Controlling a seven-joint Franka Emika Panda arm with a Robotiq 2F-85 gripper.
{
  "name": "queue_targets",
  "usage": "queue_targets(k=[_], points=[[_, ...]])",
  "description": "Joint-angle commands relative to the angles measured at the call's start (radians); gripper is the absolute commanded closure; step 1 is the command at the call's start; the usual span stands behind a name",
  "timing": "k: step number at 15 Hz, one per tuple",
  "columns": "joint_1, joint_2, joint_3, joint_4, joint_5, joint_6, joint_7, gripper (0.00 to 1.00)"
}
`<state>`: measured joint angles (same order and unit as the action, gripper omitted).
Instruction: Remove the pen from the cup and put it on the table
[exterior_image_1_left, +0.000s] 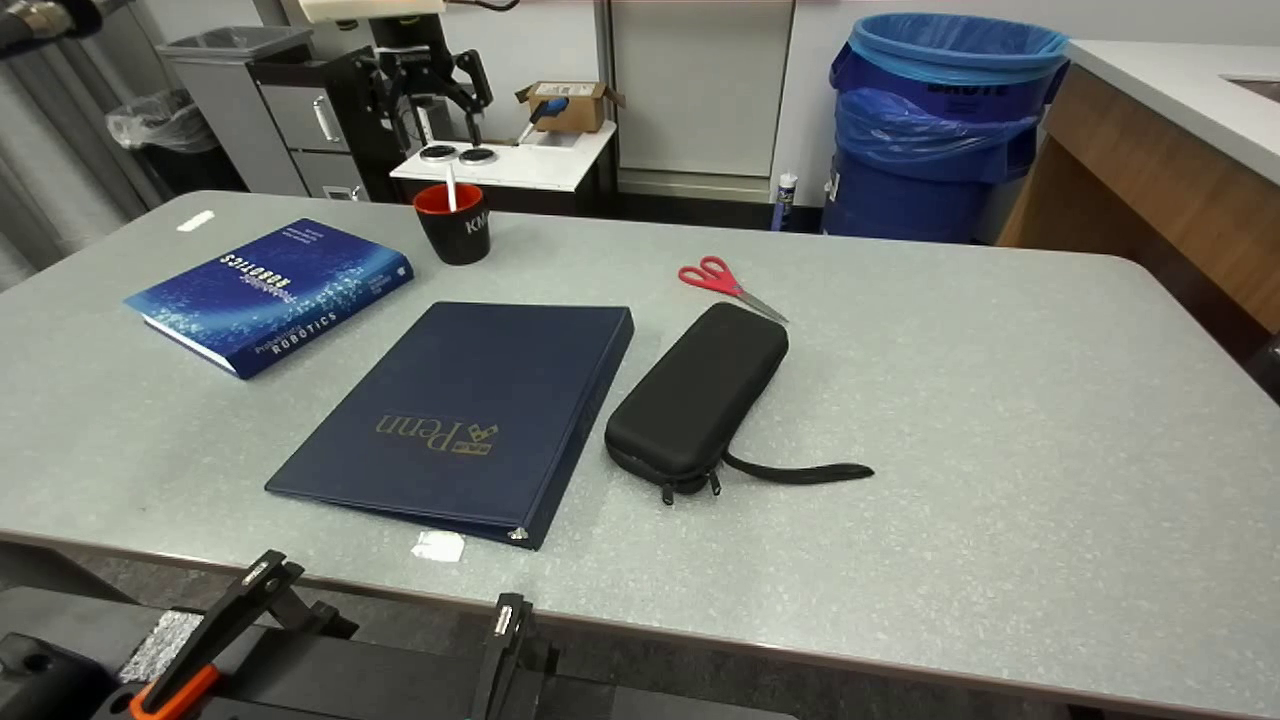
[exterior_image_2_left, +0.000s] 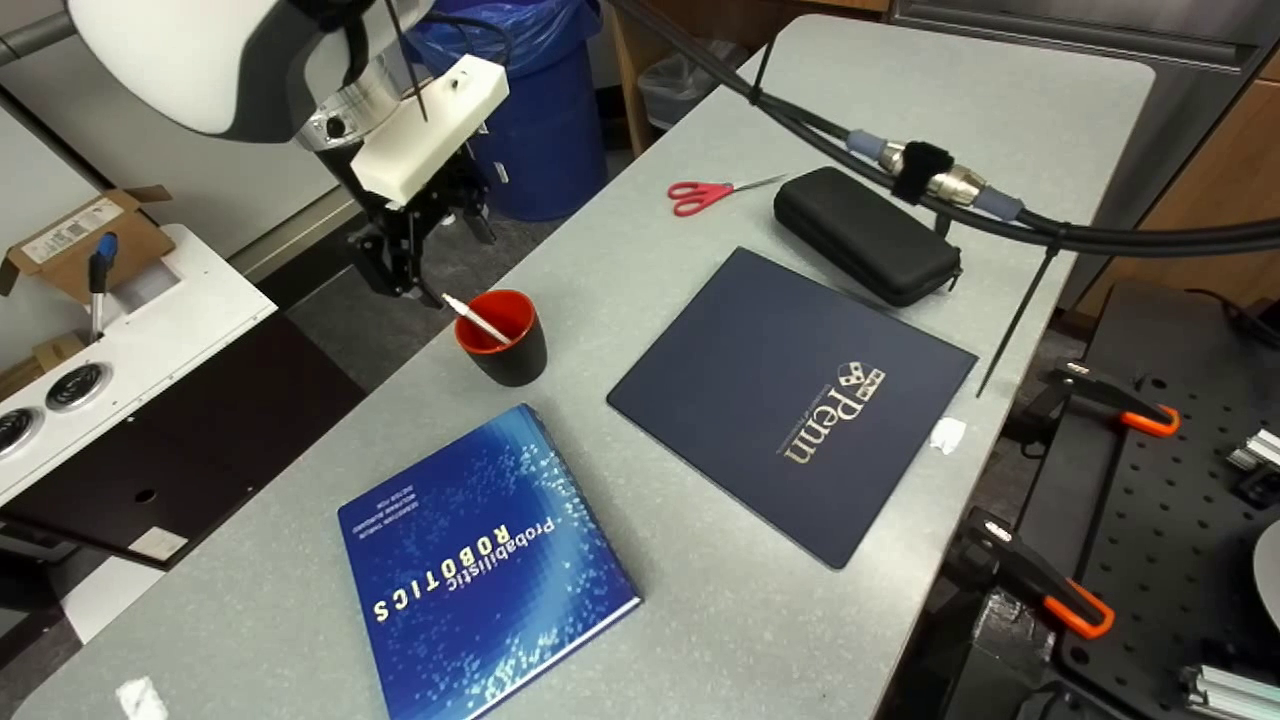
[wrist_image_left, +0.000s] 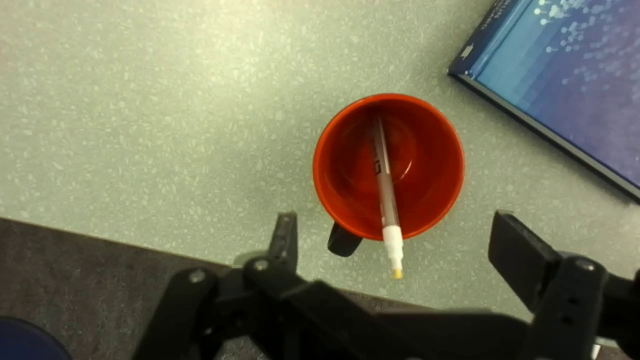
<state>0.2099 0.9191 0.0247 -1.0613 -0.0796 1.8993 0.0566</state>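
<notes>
The black cup with a red inside stands upright near an edge of the table (exterior_image_1_left: 950, 450); it shows in both exterior views (exterior_image_1_left: 455, 235) (exterior_image_2_left: 517, 362) and in the wrist view (wrist_image_left: 430, 165). The pale pen (wrist_image_left: 387, 195) leans inside it, its white, yellow-tipped end sticking out over the rim; it also shows in both exterior views (exterior_image_1_left: 452, 187) (exterior_image_2_left: 480, 322). My gripper (wrist_image_left: 394, 227) is open and empty above the cup, its fingers on either side of the pen's upper end without touching it. It also shows in both exterior views (exterior_image_1_left: 440, 140) (exterior_image_2_left: 458, 268).
A blue book (exterior_image_1_left: 280, 290) lies close beside the cup, its corner showing in the wrist view (wrist_image_left: 565, 75). A dark blue binder (exterior_image_1_left: 450, 400), a black case (exterior_image_1_left: 700, 390) and red scissors (exterior_image_1_left: 722, 280) lie farther along. A blue bin (exterior_image_1_left: 910, 170) stands beyond the table.
</notes>
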Motion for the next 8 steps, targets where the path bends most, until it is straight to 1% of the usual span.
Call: queue_targets(k=[1, 4, 8], points=[[0.003, 0.073, -0.01, 0.082, -0.015, 0.061, 0.025, 0.0], [0.003, 0.107, -0.014, 0.11, -0.014, 0.085, 0.02, 0.0], [0.011, 0.143, -0.008, 0.156, -0.009, 0.068, 0.014, 0.0]])
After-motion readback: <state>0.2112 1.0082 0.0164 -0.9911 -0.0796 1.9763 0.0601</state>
